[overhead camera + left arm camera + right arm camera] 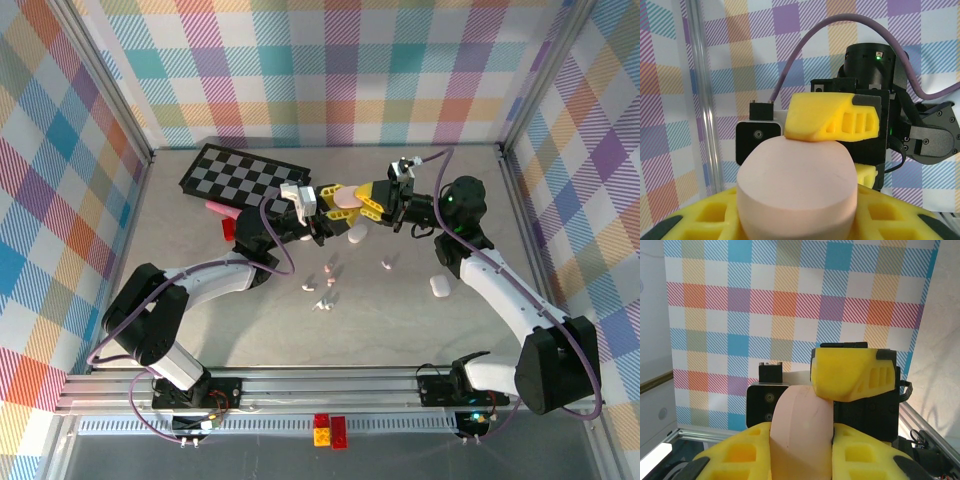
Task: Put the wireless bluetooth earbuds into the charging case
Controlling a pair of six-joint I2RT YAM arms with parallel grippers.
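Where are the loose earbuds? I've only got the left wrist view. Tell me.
Observer: Several tiny white and pale pink plastic earbuds lie scattered on the grey table, nearer the arm bases than the pale pink pebble-shaped plastic case.
Operator: Give me another case's position.
Observer: A white pebble-shaped plastic case lies on the table beside the right arm.
Operator: Report the back.
Observer: A black-and-white checkered board lies flat at the back left.
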